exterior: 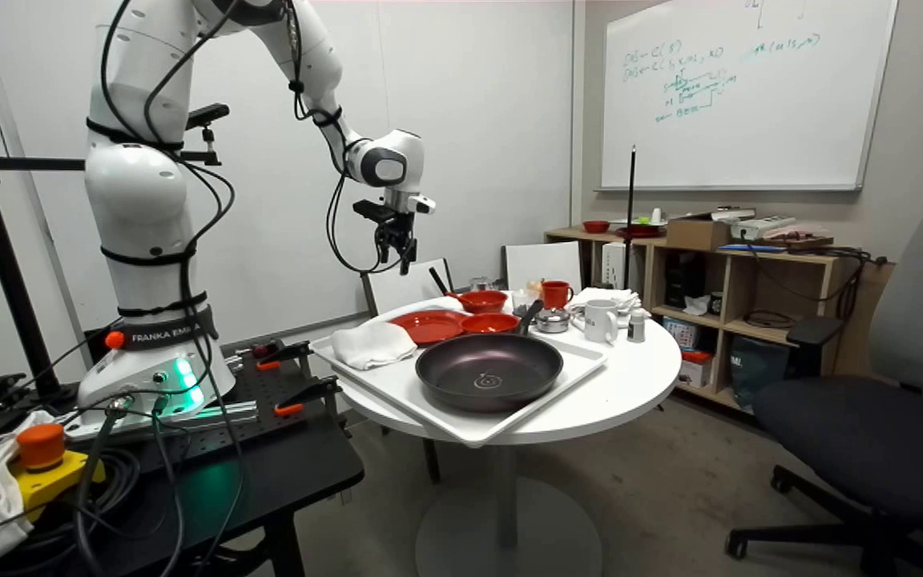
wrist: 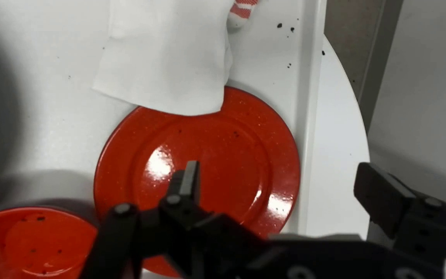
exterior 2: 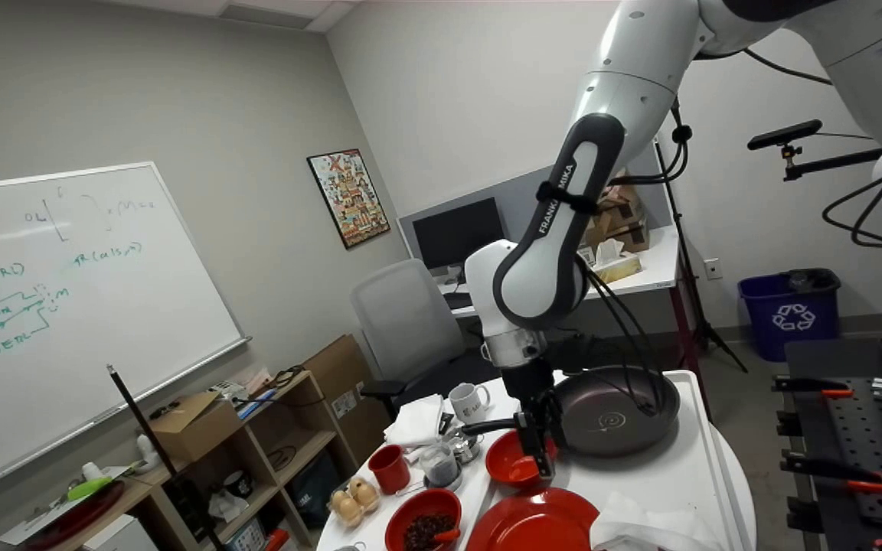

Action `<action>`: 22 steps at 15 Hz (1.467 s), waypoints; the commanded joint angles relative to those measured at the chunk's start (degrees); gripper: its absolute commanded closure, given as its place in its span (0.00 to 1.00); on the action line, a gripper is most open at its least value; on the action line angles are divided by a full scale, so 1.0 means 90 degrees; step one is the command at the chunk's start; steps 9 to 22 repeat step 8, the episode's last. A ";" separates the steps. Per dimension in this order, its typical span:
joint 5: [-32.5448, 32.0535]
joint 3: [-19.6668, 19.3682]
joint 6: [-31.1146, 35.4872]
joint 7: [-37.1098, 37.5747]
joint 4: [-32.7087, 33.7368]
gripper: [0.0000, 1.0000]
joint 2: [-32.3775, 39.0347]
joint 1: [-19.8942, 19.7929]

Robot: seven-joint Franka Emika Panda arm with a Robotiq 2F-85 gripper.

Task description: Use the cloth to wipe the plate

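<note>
The wide red plate lies on a white tray, with a few dark specks on its surface in the wrist view. A folded white cloth lies beside it, one end overlapping the plate's rim; a red-striped piece shows at its side. In both exterior views the cloth and the plate sit side by side. My gripper stands open, fingers wide apart with nothing between them. It hangs well above the table in an exterior view. From the wrist, one finger covers part of the plate.
A large black pan and a smaller red bowl share the tray with the plate. Beyond stand a red bowl with a spoon, a red mug, eggs and a white mug.
</note>
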 commanded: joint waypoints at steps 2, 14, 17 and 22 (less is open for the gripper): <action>0.1002 0.0090 -0.0068 -0.0527 -0.0305 0.00 -0.0598 -0.0271; 0.0931 -0.0044 -0.0056 -0.0364 -0.0207 0.00 -0.0538 -0.0163; 0.0931 -0.0044 -0.0056 -0.0364 -0.0207 0.00 -0.0538 -0.0163; 0.0931 -0.0044 -0.0056 -0.0364 -0.0207 0.00 -0.0538 -0.0163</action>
